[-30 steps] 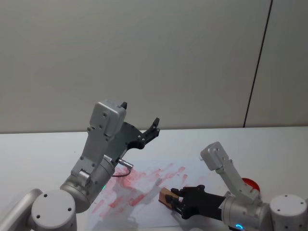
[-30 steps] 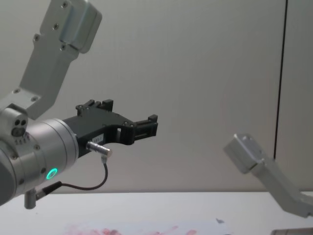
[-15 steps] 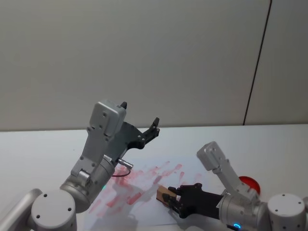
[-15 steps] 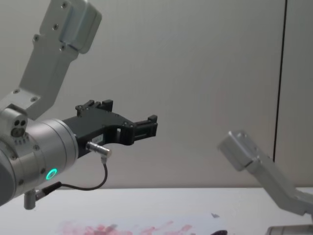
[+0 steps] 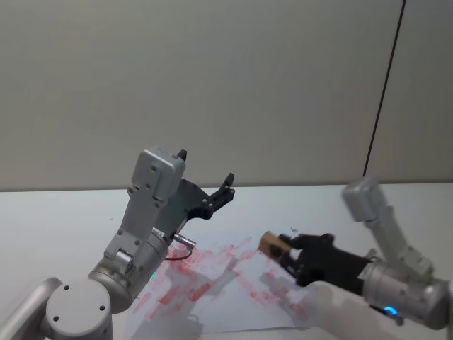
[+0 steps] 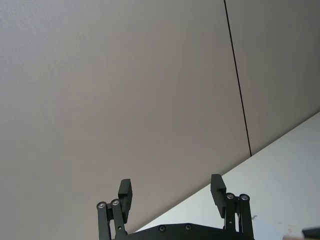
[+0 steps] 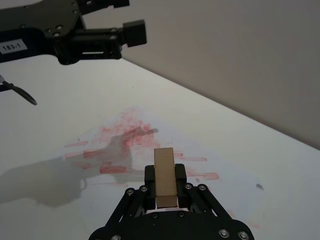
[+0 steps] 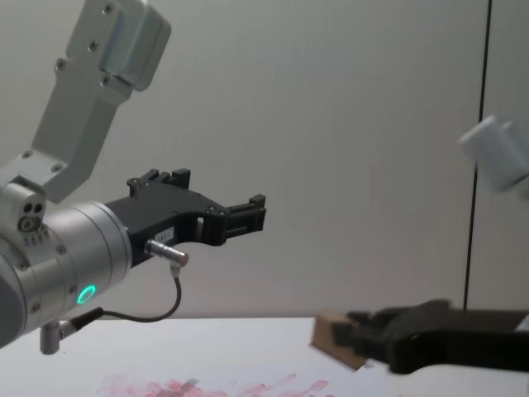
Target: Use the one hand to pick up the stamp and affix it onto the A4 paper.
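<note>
The stamp [image 5: 271,244], a light-tan wooden block, hangs in the air above the right part of the A4 paper [image 5: 212,290], a white sheet smeared with red ink. My right gripper [image 5: 284,250] is shut on it. From the wrist, the stamp [image 7: 164,176] stands up between the black fingers [image 7: 181,174] over the red-marked paper [image 7: 125,145]. From the chest, the stamp [image 8: 332,337] sticks out in front of the right gripper [image 8: 351,335], just above the table. My left gripper [image 5: 227,183] is held high over the paper's left side, open and empty, as the spread fingers [image 6: 124,192] show.
The white table [image 5: 64,212] runs back to a plain grey wall. The raised left arm [image 5: 152,212] and its small cable [image 5: 182,249] overhang the sheet's left part. A small dark speck [image 7: 258,187] lies near a paper corner.
My right gripper has lifted the stamp off the paper and carried it up and to the right. The left arm has stayed still.
</note>
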`<action>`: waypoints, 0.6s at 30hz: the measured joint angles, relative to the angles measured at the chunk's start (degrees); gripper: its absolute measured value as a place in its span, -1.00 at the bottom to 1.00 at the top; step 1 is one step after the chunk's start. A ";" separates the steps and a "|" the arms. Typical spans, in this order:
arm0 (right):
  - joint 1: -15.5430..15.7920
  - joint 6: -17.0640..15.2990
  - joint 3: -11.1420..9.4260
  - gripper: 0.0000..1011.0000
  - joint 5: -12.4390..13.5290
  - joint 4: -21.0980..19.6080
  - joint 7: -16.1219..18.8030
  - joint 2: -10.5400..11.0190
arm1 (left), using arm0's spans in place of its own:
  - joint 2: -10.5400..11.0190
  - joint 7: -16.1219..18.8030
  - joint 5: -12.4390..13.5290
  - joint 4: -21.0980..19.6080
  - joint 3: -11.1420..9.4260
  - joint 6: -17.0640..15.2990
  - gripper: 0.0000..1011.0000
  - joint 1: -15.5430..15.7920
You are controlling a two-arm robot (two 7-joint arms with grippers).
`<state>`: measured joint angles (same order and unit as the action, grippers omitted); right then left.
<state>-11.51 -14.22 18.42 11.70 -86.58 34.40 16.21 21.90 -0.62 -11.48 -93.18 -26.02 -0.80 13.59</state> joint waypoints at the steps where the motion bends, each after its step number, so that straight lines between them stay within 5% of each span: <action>1: 0.00 0.00 0.00 -0.57 0.00 0.00 0.00 0.00 | 0.00 0.00 0.00 0.00 0.00 0.00 0.98 0.00; 10: 4.73 -0.66 -3.48 -0.58 2.32 -5.88 -4.26 5.88 | 0.00 0.00 0.00 0.00 0.00 0.00 0.98 0.00; 18: 7.84 -1.00 -5.01 -0.57 2.89 -6.84 -8.20 8.76 | 0.00 -0.01 0.00 0.00 0.00 0.00 0.98 0.00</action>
<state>-3.67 -15.22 13.41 14.59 -93.42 26.21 24.97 21.89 -0.63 -11.48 -93.18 -26.02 -0.79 13.59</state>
